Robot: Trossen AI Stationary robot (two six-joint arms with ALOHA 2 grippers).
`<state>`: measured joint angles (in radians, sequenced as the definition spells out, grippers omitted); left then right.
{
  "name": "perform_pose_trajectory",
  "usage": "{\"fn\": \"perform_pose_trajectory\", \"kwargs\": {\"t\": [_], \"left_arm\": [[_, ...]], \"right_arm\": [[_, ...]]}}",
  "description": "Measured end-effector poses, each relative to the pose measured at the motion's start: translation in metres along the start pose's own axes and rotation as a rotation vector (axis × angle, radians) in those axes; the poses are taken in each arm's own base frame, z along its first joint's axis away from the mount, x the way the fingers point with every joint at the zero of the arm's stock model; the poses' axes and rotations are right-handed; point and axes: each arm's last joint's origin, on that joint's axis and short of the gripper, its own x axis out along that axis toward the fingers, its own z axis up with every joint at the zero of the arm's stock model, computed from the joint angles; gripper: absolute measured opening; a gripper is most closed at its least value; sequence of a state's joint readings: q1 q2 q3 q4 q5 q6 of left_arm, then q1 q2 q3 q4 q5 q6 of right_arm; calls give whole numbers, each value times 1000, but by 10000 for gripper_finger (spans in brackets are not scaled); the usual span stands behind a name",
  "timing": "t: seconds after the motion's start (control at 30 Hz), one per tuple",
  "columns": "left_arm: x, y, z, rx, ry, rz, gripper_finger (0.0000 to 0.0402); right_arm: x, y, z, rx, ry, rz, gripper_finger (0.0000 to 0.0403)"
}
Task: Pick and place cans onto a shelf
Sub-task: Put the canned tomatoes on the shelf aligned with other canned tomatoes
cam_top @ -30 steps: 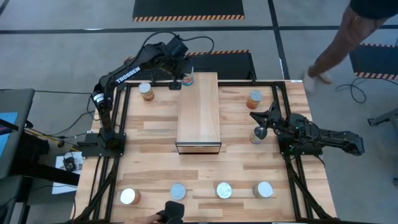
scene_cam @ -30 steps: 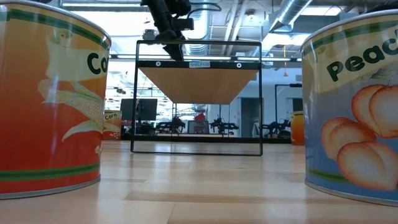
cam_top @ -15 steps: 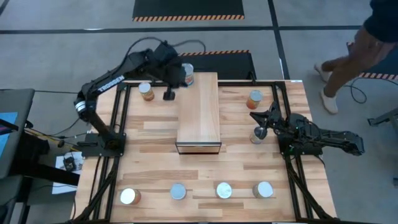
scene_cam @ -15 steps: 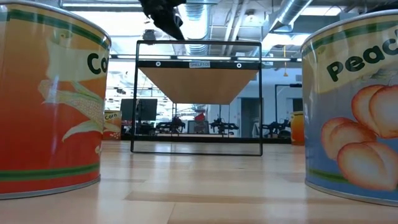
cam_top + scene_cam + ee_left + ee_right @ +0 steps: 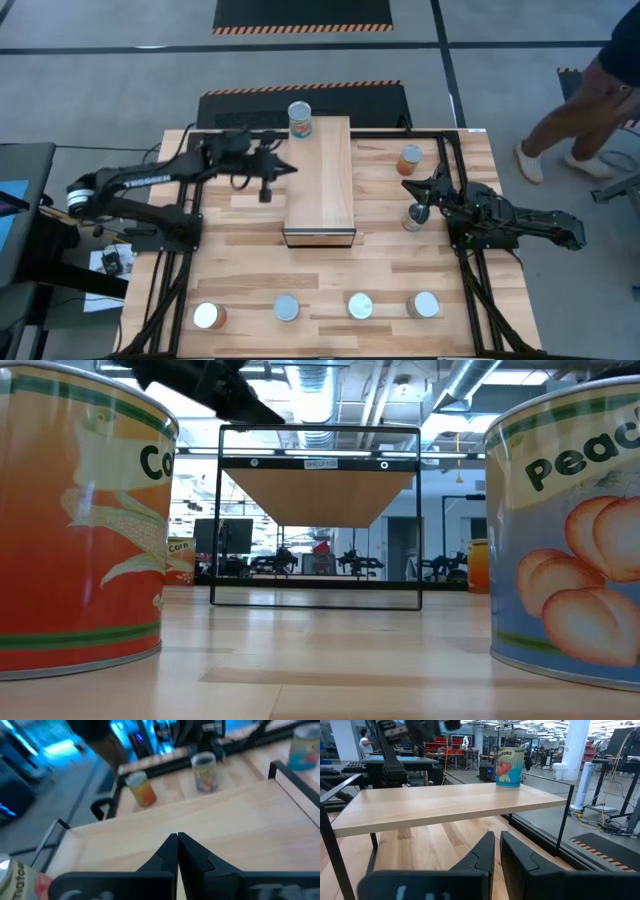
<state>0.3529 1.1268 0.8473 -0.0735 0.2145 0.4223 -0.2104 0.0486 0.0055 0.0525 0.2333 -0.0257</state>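
Cans are the matter, and from the high view one blue-green can (image 5: 299,119) already stands at the far end of the shelf (image 5: 319,178), whose long axis runs near to far down the middle of the table; the left gripper (image 5: 268,180) hangs just left of the shelf, well nearer than that can, so its likeliest next pick would be a can on its own side (the one expected there is hidden under the arm). The right gripper (image 5: 419,197) waits right of the shelf, with an orange can (image 5: 409,158) just beyond it on the far side, and four more cans line the near edge. In the low view the shelf (image 5: 318,496) shows end-on between a corn can (image 5: 78,520) and a peach can (image 5: 566,535). The left wrist view shows its fingers pressed together, holding nothing, above the plank top (image 5: 200,827). The right wrist view shows that pair slightly open and empty too, looking across the shelf (image 5: 445,802) at the placed can (image 5: 510,767).
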Motion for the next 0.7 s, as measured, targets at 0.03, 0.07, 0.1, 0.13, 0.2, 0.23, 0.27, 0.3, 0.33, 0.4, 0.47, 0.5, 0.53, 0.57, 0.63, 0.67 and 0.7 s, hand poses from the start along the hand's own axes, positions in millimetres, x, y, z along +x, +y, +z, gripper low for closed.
{"fn": "perform_pose_trajectory", "kwargs": {"t": [0.03,0.07,0.1,0.13,0.2,0.23,0.27,0.3,0.33,0.4,0.47,0.5,0.53,0.57,0.63,0.67,0.7], "left_arm": [[-3,-7,-4,-5,-32,16,0],[-7,-14,-8,-16,-70,36,0],[-10,-20,-12,-28,-103,50,0],[-13,-26,-16,-44,-131,60,0],[-19,-39,-24,-77,-175,67,0],[-21,-44,-27,-90,-205,70,0],[-24,-50,-30,-103,-238,70,0],[-26,-56,-34,-114,-269,70,0],[-28,-61,-36,-121,-303,75,0],[-30,-72,-45,-125,-353,83,0],[-33,-80,-52,-120,-408,101,0],[-35,-84,-55,-116,-433,112,0],[-36,-86,-57,-110,-457,127,0],[-37,-88,-59,-107,-470,138,0],[-39,-89,-62,-117,-479,151,0],[-39,-89,-62,-128,-481,151,0],[-39,-89,-62,-136,-483,151,0]], "right_arm": [[0,0,0,0,0,-1,56],[0,0,0,0,0,0,56],[0,0,0,0,0,0,56],[0,0,0,0,0,0,56],[0,0,0,0,0,0,56],[0,0,0,0,0,0,56],[0,0,0,0,0,0,56],[0,0,0,0,0,0,56],[0,0,0,0,0,0,56],[0,0,0,0,0,0,56],[0,0,0,0,0,0,56],[0,0,0,0,0,0,56],[0,0,0,0,0,0,56],[0,0,0,0,0,0,56],[0,0,0,0,0,0,56],[0,0,0,0,0,0,56],[0,0,0,0,0,0,56]]}}
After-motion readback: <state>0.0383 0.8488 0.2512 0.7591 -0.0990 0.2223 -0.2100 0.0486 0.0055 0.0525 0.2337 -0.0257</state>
